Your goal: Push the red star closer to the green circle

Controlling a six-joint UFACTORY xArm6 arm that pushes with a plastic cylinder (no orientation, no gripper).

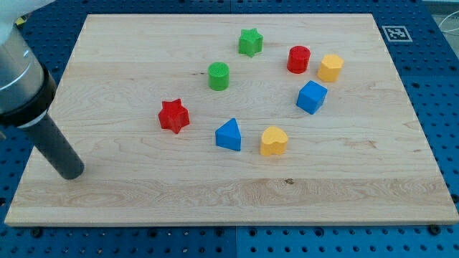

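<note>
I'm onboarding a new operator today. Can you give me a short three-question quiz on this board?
1. True or false: my tip touches the red star.
2. Which block lies nearest the red star? A) yellow heart B) blue triangle C) green star
3. Fill in: from the red star, the green circle lies toward the view's top and ____.

Key: 1 false, the tip sits apart at the view's lower left; 2 B; 3 right.
</note>
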